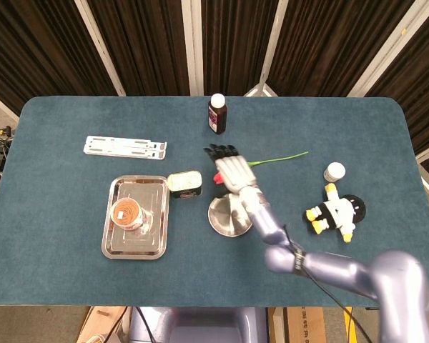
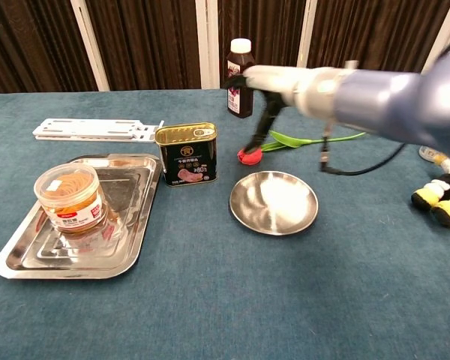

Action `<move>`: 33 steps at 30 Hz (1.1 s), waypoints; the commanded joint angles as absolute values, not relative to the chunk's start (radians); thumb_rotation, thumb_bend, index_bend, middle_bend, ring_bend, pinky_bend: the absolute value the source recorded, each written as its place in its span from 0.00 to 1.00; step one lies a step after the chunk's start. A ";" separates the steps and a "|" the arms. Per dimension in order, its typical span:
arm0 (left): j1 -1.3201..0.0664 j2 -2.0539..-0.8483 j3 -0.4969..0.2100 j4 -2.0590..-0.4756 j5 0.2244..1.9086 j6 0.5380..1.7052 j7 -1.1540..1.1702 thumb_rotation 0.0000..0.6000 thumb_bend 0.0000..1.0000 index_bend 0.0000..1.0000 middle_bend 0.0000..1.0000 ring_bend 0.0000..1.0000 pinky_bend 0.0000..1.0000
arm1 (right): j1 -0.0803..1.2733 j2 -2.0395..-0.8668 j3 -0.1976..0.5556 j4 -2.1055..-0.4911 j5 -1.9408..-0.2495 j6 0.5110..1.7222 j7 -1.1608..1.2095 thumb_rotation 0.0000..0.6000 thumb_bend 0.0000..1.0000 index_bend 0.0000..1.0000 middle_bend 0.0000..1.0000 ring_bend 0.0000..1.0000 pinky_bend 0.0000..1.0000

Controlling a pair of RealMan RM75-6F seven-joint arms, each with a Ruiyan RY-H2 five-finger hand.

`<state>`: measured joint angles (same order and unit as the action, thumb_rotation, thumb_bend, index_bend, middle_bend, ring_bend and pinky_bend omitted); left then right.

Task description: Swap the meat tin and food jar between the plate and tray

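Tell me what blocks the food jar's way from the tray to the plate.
The meat tin stands on the table between the tray and the plate, slightly behind the direct line. The food jar should pass in front of it or over it. Nothing else intervenes.

The table (image 2: 210, 315) wears a deep teal cloth. The tray (image 2: 30, 259) and the round plate (image 2: 274, 201) are shiny silver. The jar (image 2: 67, 196) has a clear lid and orange contents, with a red and white label. The tin (image 2: 186, 154) is black with a gold top. The bottle (image 2: 240, 67) is dark purple with a white cap. A red tulip (image 2: 247, 155) has a green stem. The plush toy (image 1: 336, 211) is black, white and yellow. The right hand (image 1: 232, 168) is silvery with black fingertips.
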<state>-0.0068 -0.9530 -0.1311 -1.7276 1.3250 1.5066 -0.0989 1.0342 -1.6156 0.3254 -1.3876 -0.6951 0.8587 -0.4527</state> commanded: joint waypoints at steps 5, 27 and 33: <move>-0.034 -0.966 -0.106 -1.699 1.407 1.479 -0.149 1.00 0.16 0.17 0.00 0.00 0.00 | 0.641 -1.259 0.076 -1.746 -0.964 1.229 -0.343 1.00 0.08 0.00 0.00 0.00 0.00; -0.298 -1.124 -0.124 -1.671 1.441 1.160 -0.119 1.00 0.10 0.16 0.01 0.00 0.02 | 0.246 -1.296 -0.074 -1.490 -1.378 1.603 -0.093 1.00 0.08 0.00 0.00 0.00 0.00; -0.391 -1.230 -0.147 -1.678 1.363 1.067 0.075 1.00 0.09 0.16 0.01 0.00 0.02 | 0.223 -1.283 -0.047 -1.490 -1.390 1.602 -0.060 1.00 0.08 0.00 0.00 0.00 0.00</move>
